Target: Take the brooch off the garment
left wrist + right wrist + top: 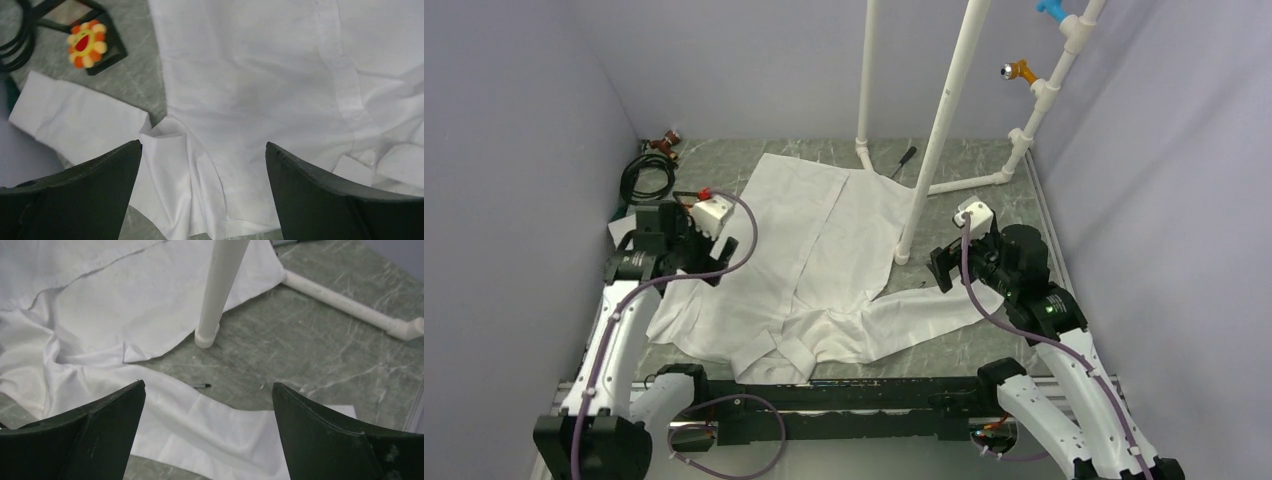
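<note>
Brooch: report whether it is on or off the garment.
Off: the brooch rests on a dark piece beside the garment, not touching it.

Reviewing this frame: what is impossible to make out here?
- The brooch: absent from the top view, probably behind the left arm.
- The dark object under the brooch: cut off by the left wrist view's top edge.
- A small dark item by the garment: too small to identify in the right wrist view.

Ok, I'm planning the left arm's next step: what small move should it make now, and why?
Probably just lift the left gripper up and away. It is open and empty over the white shirt, and the brooch lies off the fabric, on a dark frame on the table beside the shirt, so the removal looks done.
</note>
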Motion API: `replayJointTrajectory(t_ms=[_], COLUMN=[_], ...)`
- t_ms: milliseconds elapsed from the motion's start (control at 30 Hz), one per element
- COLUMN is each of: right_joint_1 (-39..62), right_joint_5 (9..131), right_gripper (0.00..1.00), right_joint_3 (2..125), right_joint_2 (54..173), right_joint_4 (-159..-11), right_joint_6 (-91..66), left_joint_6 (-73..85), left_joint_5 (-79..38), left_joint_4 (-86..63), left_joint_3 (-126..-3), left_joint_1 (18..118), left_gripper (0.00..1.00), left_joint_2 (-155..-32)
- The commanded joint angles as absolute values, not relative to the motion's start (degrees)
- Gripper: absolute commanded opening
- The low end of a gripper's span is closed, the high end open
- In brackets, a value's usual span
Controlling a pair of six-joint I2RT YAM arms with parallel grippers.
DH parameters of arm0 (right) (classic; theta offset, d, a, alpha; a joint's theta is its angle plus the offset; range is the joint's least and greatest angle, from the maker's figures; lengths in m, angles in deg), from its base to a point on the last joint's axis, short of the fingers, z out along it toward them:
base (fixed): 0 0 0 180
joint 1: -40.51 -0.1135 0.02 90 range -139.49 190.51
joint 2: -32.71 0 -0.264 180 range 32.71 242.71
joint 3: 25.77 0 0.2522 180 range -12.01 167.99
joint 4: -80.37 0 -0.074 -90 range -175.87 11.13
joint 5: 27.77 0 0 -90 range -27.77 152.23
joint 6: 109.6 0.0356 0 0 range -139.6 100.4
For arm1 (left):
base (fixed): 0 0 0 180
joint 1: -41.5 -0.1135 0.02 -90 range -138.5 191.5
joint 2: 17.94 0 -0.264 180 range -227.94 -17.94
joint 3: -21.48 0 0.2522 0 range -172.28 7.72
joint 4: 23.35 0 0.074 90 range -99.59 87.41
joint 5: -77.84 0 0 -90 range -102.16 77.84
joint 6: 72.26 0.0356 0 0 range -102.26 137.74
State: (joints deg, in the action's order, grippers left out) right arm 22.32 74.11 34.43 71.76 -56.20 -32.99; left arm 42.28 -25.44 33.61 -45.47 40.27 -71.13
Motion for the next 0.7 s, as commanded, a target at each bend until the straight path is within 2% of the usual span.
replayJointTrajectory(t_ms=[0, 200, 333, 433, 567, 667], right_joint_1=[24.2, 31.9, 42.6, 46.3, 46.2, 45.5], right_joint_5=[73.5, 79.6, 89.3, 94.5, 99.8, 101.2], right_gripper=[1.0, 1.0, 0.99, 0.94, 0.85, 0.82], right_joint_3=[35.0, 36.4, 41.7, 47.9, 58.8, 65.3], right_joint_2=[74.3, 83.1, 94.8, 105.6, 121.7, 131.6], right_joint_4=[-49.6, -51.5, -55.2, -61.8, -65.3, -67.2], right_joint_6=[-29.6, -20.0, -17.3, -14.3, -9.4, -6.8], left_joint_6=[50.5, 41.5, 35.2, 33.9, 34.4, 35.0], left_joint_5=[-25.4, -32.0, -35.2, -36.9, -36.7, -36.0], left_joint_4=[30.4, 24.1, 24.2, 23.4, 22.7, 23.5], left_joint_3=[-46.3, -56.4, -64.5, -65.0, -63.3, -62.2], left_joint_1=[46.2, 49.7, 49.8, 49.8, 49.8, 49.6], left_gripper=[0.99, 0.99, 0.99, 0.99, 1.0, 1.0], left_joint_2=[-78.4, -94.7, -102.3, -103.7, -102.5, -101.2])
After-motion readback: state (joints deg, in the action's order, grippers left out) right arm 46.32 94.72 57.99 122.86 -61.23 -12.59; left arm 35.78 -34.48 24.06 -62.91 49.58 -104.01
